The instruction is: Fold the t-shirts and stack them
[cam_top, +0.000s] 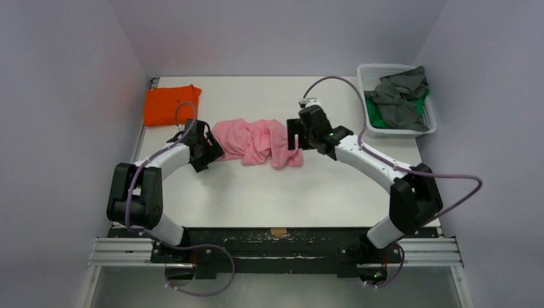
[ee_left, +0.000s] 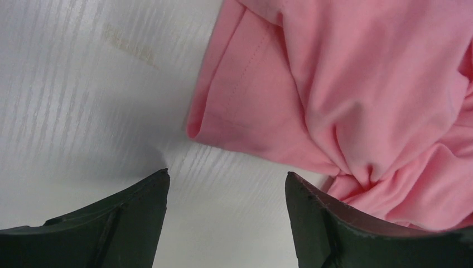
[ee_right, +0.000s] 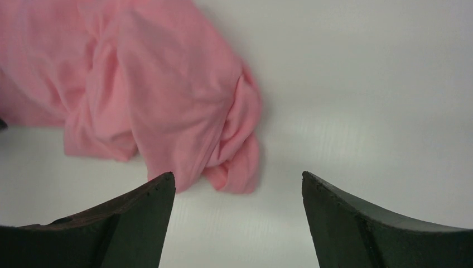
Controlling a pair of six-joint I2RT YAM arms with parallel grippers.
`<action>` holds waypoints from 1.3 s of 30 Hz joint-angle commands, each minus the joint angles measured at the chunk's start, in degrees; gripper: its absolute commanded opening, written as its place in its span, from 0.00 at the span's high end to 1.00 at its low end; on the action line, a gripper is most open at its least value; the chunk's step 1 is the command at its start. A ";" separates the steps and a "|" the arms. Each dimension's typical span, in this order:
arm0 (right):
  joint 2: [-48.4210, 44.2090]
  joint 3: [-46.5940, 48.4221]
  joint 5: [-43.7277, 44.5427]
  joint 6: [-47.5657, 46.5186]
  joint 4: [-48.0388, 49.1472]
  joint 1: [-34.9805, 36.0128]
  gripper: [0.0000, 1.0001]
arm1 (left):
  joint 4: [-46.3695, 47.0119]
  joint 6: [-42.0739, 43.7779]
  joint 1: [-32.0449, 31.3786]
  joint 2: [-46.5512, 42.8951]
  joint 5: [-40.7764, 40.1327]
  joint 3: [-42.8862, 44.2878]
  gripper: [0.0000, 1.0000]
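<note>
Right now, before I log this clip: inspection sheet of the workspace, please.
Surface: white table, one faint smear.
Job's things: pink t-shirt crumpled mid-table; orange t-shirt folded far left; grey t-shirt and green t-shirt heaped in white basket, far right.
Clutter: nothing seen.
Grippers: left gripper and right gripper open, empty, at opposite ends of the pink t-shirt.
Cables: purple cables loop over both arms.
Surroundings: plain walls on three sides.

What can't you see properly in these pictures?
Green t-shirt: top view, mostly buried under the grey t-shirts in the basket.
Grey t-shirts: top view, too crumpled to count.
Pink t-shirt: both wrist views, cut off by picture edges.
</note>
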 commanded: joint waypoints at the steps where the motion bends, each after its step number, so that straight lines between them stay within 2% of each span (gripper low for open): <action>1: 5.00 -1.59 -4.33 2.54 2.32 9.38 0.21 | -0.31 0.89 0.69 3.85 -0.77 4.31 0.30; 6: 9.06 -2.39 -4.21 6.42 4.95 12.75 0.24 | -2.70 0.38 0.69 6.60 -0.62 7.27 0.32; 13: 13.56 -2.82 -5.74 9.21 9.39 13.54 0.26 | -7.98 -0.99 0.61 11.33 -1.28 14.13 0.32; 23: 21.73 -0.14 -2.54 12.21 10.15 13.58 0.33 | -10.50 -0.26 0.46 16.25 -1.93 21.46 0.31; 25: 21.84 -0.06 -0.13 12.45 9.90 13.58 0.39 | -11.71 -0.01 0.43 17.49 -1.99 23.45 0.31; 26: 21.76 -0.22 0.59 12.49 9.95 13.46 0.50 | -11.97 0.20 0.43 18.09 -1.82 24.49 0.31; 27: 21.52 -0.53 0.92 12.51 10.06 13.22 0.70 | -11.84 0.58 0.43 18.64 -0.70 25.26 0.31; 28: 21.15 -0.92 1.05 12.44 10.29 12.92 0.84 | -11.23 1.06 0.36 19.25 1.15 26.15 0.31; 29: 20.75 -1.53 1.15 12.37 10.44 12.49 0.94 | -10.53 1.28 0.30 19.89 2.94 26.90 0.31; 30: 20.17 -2.05 1.38 12.29 10.39 11.97 1.00 | -10.40 1.24 0.07 20.47 3.61 27.71 0.32; 34: 16.44 -4.26 2.51 11.35 9.74 10.36 1.00 | -11.04 1.24 -1.39 23.20 3.69 31.21 0.32; 39: 10.20 -7.56 2.93 9.83 9.06 8.23 1.00 | -11.92 0.95 -3.06 26.98 4.25 34.73 0.46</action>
